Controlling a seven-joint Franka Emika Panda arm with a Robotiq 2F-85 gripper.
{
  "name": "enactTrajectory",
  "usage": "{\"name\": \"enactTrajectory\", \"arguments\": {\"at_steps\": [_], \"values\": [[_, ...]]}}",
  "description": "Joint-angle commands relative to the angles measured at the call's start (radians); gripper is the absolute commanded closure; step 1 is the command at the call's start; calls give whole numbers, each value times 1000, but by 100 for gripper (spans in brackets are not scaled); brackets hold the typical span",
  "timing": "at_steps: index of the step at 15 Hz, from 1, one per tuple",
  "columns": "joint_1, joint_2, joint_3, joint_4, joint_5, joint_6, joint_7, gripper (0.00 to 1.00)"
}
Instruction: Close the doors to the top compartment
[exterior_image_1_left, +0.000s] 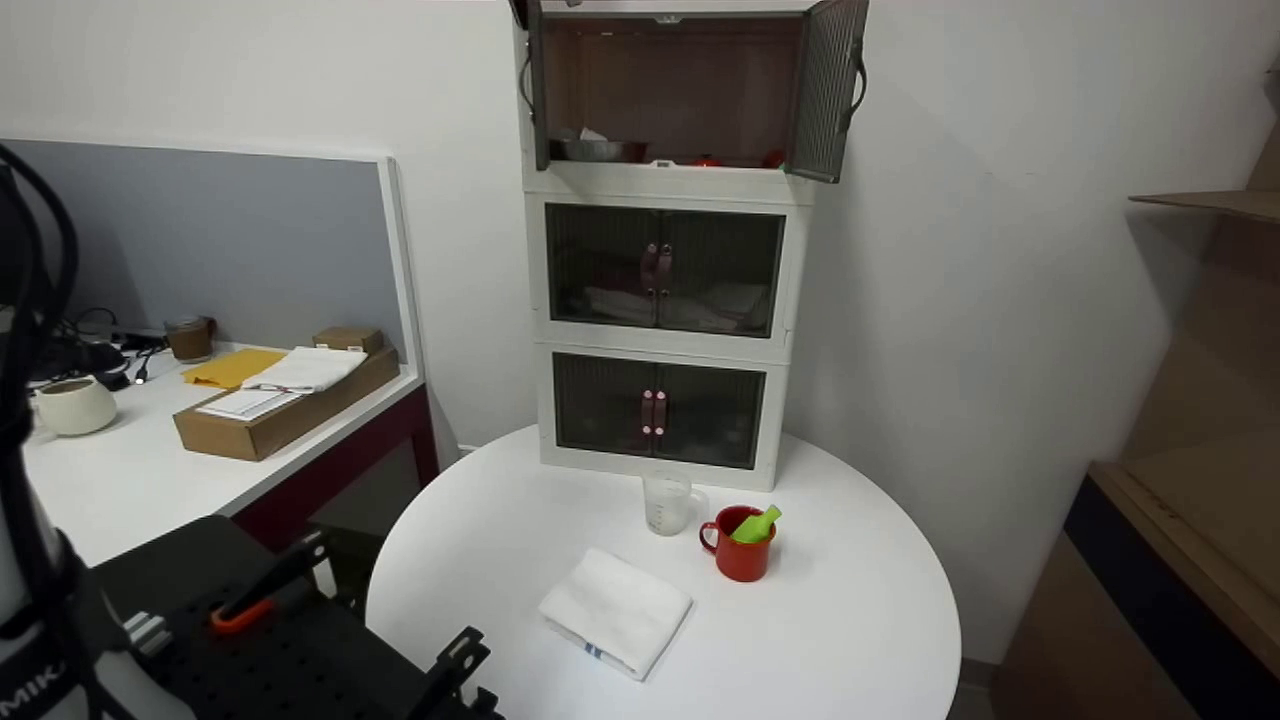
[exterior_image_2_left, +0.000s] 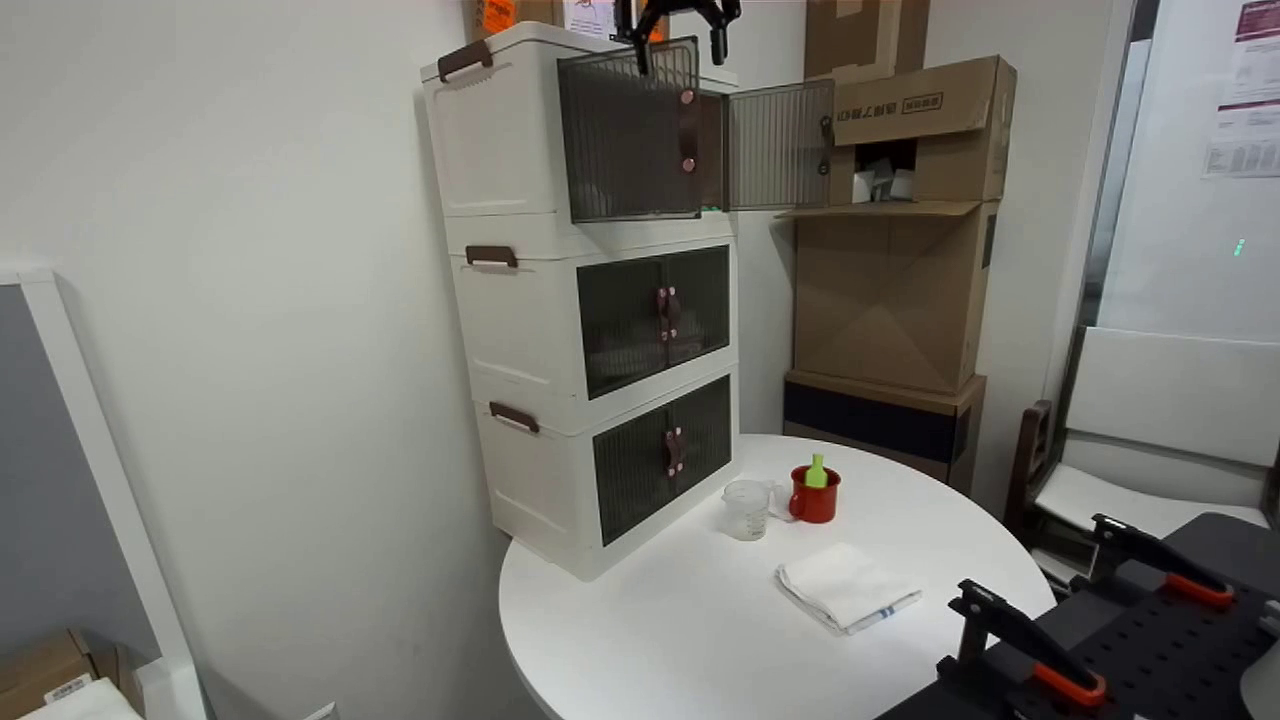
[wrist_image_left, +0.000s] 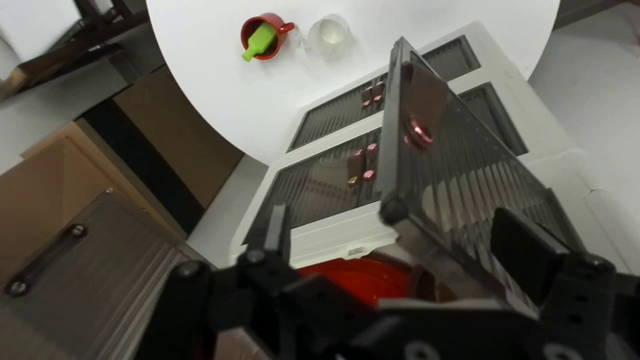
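Observation:
The top compartment (exterior_image_1_left: 690, 95) is open, with its dark reddish-brown inside showing. Its two smoky doors stand swung outward: a door (exterior_image_1_left: 541, 95) and another door (exterior_image_1_left: 828, 95), both also in the other views: the nearer door (exterior_image_2_left: 630, 140) and the farther door (exterior_image_2_left: 780, 145). My gripper (exterior_image_2_left: 681, 65) is open at the top edge of the nearer door. In the wrist view, my gripper (wrist_image_left: 392, 220) has its fingers apart on either side of that door (wrist_image_left: 465, 145), with gaps showing. The farther door (wrist_image_left: 95, 270) stands beyond the left finger.
A metal bowl (exterior_image_1_left: 592, 150) and red items sit inside the compartment. The lower tiers' doors are shut. A red mug (exterior_image_2_left: 814, 495), a measuring cup (exterior_image_2_left: 746, 508) and a folded white cloth (exterior_image_2_left: 845, 588) are on the round table. Cardboard boxes (exterior_image_2_left: 890, 290) stand beside the farther door.

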Motion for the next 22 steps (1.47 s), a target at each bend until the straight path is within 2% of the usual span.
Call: {"name": "enactTrajectory", "arguments": {"at_steps": [1, 4, 6, 12, 15, 18, 22], "values": [[9, -23, -20, -5, -91, 34, 164, 0], [-4, -41, -23, -34, -133, 109, 274, 0], [-14, -55, -27, -61, -114, 180, 281, 0], [-41, -53, -39, -134, 69, 326, -98, 0], [-54, -18, -51, -147, 56, 360, -281, 0], [-64, 25, -67, -142, 26, 421, -334, 0], [-61, 84, -87, -108, 20, 477, -302, 0]]}}
